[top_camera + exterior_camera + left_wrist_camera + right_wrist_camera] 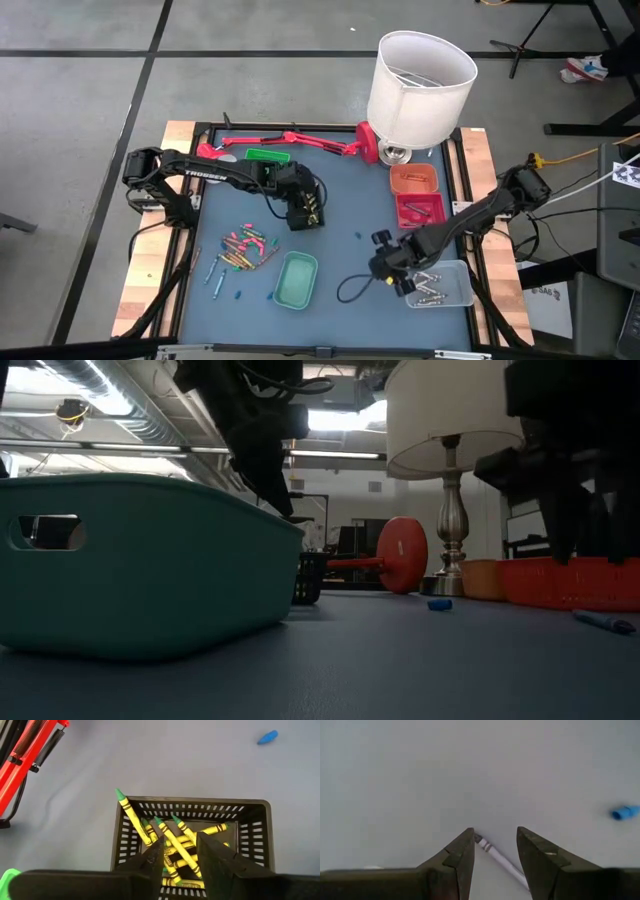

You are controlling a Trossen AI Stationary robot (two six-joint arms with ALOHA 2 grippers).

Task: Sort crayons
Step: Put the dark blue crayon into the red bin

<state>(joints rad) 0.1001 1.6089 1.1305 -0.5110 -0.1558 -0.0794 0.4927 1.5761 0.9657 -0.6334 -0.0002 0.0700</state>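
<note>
On the blue-grey table mat (340, 240) we see our left gripper (177, 855) parted above the black basket (250, 827) of green-tipped yellow crayons (172, 842). Our right gripper (495, 847) stands part open, straddling a silvery crayon (502, 862) below.

two dark arms are seen, built of matte black jointed segments; white "trossen" lettering is printed along the left arm (215, 176); black cables are looped beside the right arm (470, 215) near its wrist; each arm is ended by a pair of dark, wedge-shaped fingers (540, 855) with flat inner faces; the left pair (212, 855) is shaped alike.
</note>
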